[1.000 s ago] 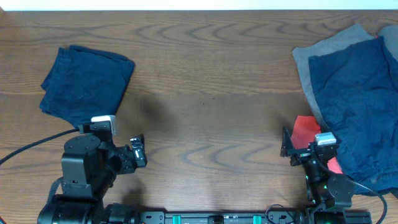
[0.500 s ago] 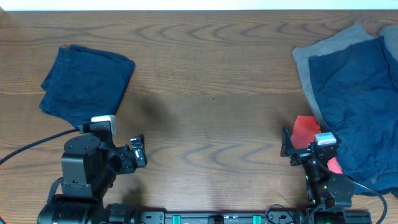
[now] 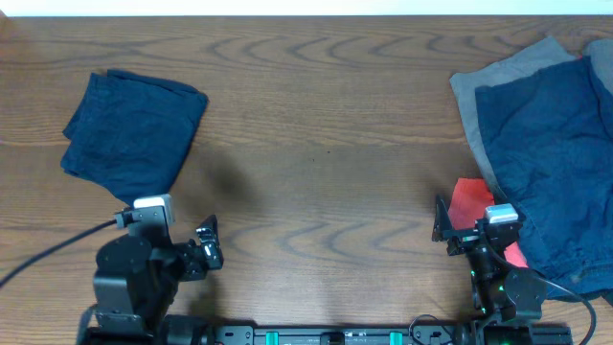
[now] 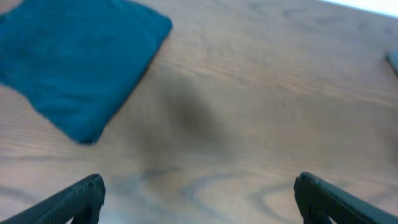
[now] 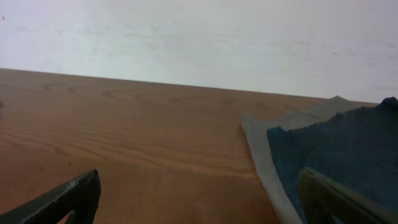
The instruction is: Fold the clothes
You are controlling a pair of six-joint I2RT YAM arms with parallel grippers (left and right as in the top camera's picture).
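Note:
A folded dark navy garment [image 3: 132,129] lies at the far left of the table; it also shows in the left wrist view [image 4: 74,62]. A pile of clothes lies at the right: a large navy piece [image 3: 560,153] on a grey piece [image 3: 488,81], with a red piece [image 3: 471,203] at its near edge. The navy and grey pieces show in the right wrist view [image 5: 339,155]. My left gripper [image 4: 199,199] is open and empty, near the front edge, below the folded garment. My right gripper [image 5: 199,199] is open and empty beside the red piece.
The wooden table [image 3: 326,144] spans the view. A black cable [image 3: 48,240] runs off to the left from the left arm. A white wall [image 5: 199,37] stands behind the table's far edge.
The left arm has drawn back toward the front edge, away from the folded navy garment. The right arm has not moved.

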